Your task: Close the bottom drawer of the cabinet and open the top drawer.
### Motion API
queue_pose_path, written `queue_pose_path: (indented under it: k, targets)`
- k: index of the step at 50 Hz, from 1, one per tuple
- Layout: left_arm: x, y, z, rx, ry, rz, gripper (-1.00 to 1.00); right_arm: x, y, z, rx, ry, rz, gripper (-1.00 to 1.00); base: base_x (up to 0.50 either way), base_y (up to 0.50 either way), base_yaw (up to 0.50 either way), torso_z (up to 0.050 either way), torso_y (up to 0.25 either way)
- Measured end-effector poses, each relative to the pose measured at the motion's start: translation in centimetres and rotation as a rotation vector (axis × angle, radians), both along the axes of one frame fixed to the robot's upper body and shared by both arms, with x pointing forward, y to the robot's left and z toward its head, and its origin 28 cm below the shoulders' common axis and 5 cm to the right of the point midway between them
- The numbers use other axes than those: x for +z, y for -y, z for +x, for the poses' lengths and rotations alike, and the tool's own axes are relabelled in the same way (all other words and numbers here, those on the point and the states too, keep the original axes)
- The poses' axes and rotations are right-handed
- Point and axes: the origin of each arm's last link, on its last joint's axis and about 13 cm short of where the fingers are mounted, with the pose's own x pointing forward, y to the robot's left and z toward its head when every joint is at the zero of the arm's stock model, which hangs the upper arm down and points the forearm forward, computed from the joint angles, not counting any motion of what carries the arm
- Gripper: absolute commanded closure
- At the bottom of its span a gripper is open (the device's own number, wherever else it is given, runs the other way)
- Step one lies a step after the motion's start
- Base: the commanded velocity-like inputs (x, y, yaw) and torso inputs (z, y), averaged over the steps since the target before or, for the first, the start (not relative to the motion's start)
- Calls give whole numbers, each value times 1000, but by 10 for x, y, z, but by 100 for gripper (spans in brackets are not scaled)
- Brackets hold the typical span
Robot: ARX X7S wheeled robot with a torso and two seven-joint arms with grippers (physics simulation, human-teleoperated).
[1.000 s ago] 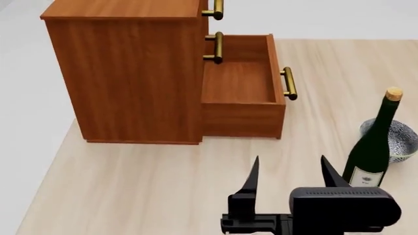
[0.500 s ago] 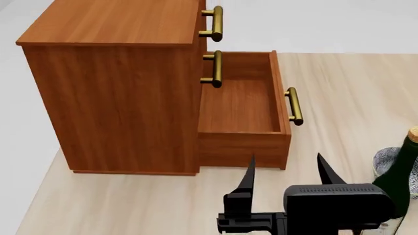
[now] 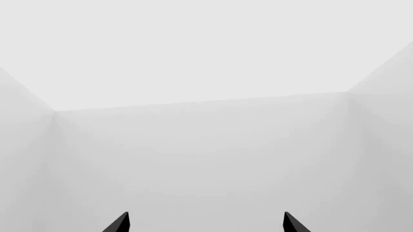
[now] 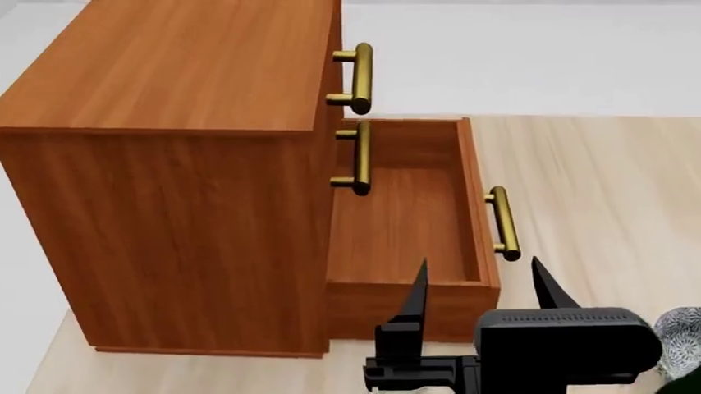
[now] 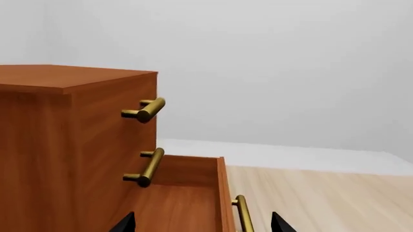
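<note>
The reddish-brown cabinet (image 4: 176, 213) stands at the left in the head view. Its bottom drawer (image 4: 400, 222) is pulled far out to the right, empty, with its brass handle (image 4: 504, 223) on the front. The top drawer (image 4: 337, 57) sits flush, its handle (image 4: 356, 78) sticking out. My right gripper (image 4: 482, 287) is open just in front of the bottom drawer's near side wall, holding nothing. The right wrist view shows the top handle (image 5: 147, 109), the bottom drawer (image 5: 187, 203) and the right gripper (image 5: 203, 224). My left gripper (image 3: 205, 224) is open and faces only grey walls.
The middle drawer's handle (image 4: 356, 156) lies between the other two, above the open drawer. A patterned bowl (image 4: 684, 336) and a sliver of dark green bottle (image 4: 688, 386) sit at the lower right corner. The pale wood table (image 4: 592, 180) extends right of the cabinet.
The view has closed in on the cabinet, which now looks larger and lower in the picture. The bottle and bowl have slid almost out at the right. The right gripper stays open.
</note>
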Motion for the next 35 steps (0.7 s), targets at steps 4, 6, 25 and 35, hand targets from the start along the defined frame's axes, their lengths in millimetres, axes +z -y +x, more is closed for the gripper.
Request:
queue_pose_path:
  k: [4, 6, 25, 35]
  targets:
    - [0, 0, 0, 0, 2, -1, -100, 0, 0, 0, 0, 1, 0, -100, 291, 0, 0, 0, 0]
    - [0, 0, 0, -1, 2, -2, -100, 0, 0, 0, -1, 1, 0, -100, 291, 0, 0, 0, 8]
    - [1, -1, -1, -4, 7, -10, -100, 1, 0, 0, -3, 7, 6, -100, 167, 0, 0, 0, 0]
    - [1, -1, -1, -4, 3, -16, -100, 1, 0, 0, -3, 8, 10, -100, 0, 0, 0, 0, 0]
